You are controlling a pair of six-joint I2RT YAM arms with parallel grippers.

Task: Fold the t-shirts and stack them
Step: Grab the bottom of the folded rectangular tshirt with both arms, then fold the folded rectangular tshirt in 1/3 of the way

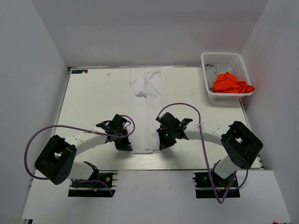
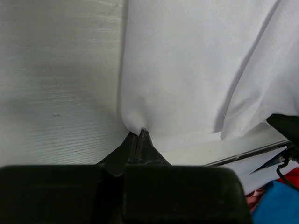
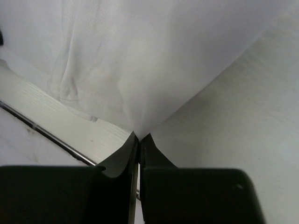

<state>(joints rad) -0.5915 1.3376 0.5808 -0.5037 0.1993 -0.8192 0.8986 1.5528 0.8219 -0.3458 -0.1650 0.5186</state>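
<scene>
White t-shirt [image 1: 145, 100] lies as a long strip down the middle of the table [image 1: 93, 102]. We see left gripper [image 2: 140, 134] and right gripper [image 3: 138, 136] each pinched closed on a near corner, probably to fold it toward the far end.

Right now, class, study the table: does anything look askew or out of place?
The orange shirt lies bunched up inside the basket. The white shirt's far end is rumpled, not flat.
</scene>
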